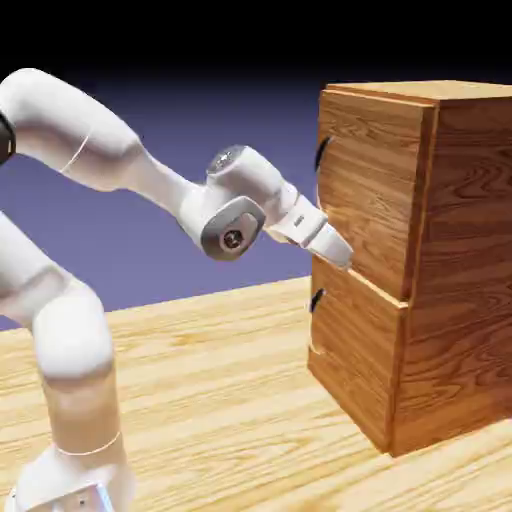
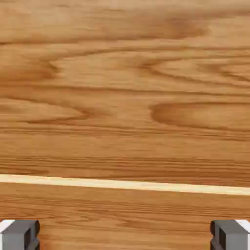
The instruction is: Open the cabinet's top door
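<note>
The cabinet (image 1: 440, 260) stands at the exterior view's right, a tall box of reddish-brown wood grain. Its top door (image 1: 370, 190) is the upper, larger panel, with a small dark handle (image 1: 321, 153) near its left edge. My gripper (image 1: 342, 256) points down and right, close to the door's lower edge, well below the handle. In the hand view wood grain fills the frame, with a pale seam line (image 2: 125, 184) running across. The gripper (image 2: 125, 235) is open, its grey fingertips (image 2: 20, 234) far apart with nothing between them.
The shorter lower panel (image 1: 350, 360) carries its own dark handle (image 1: 316, 299). The wooden table (image 1: 220, 420) stretches left of the cabinet. My white arm (image 1: 100, 160) reaches in from the exterior view's left.
</note>
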You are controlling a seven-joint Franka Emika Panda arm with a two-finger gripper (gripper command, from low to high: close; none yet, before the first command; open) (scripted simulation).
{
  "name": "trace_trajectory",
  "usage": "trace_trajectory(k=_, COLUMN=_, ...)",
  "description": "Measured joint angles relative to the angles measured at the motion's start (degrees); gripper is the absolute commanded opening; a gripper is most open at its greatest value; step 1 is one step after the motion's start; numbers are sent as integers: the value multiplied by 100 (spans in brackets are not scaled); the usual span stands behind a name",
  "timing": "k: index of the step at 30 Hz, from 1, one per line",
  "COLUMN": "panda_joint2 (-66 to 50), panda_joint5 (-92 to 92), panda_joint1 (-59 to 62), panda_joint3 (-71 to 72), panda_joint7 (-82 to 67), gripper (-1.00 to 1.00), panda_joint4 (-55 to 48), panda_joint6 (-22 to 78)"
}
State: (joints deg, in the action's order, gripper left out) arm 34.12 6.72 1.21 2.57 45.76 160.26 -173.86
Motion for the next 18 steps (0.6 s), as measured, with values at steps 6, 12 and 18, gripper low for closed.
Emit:
trace_trajectory(k=6, panda_joint2=325, panda_joint5=1495, panda_joint1=422, panda_joint3=571, panda_joint7=734, gripper=0, panda_joint4=-165, panda_joint6=33)
trace_trajectory(k=12, panda_joint2=651, panda_joint5=2991, panda_joint1=844, panda_joint3=1142, panda_joint7=1467, gripper=0, panda_joint4=-331, panda_joint6=66)
trace_trajectory(k=18, panda_joint2=976, panda_joint5=4486, panda_joint1=1266, panda_joint3=1713, panda_joint7=2201, gripper=0, panda_joint4=-496, panda_joint6=98)
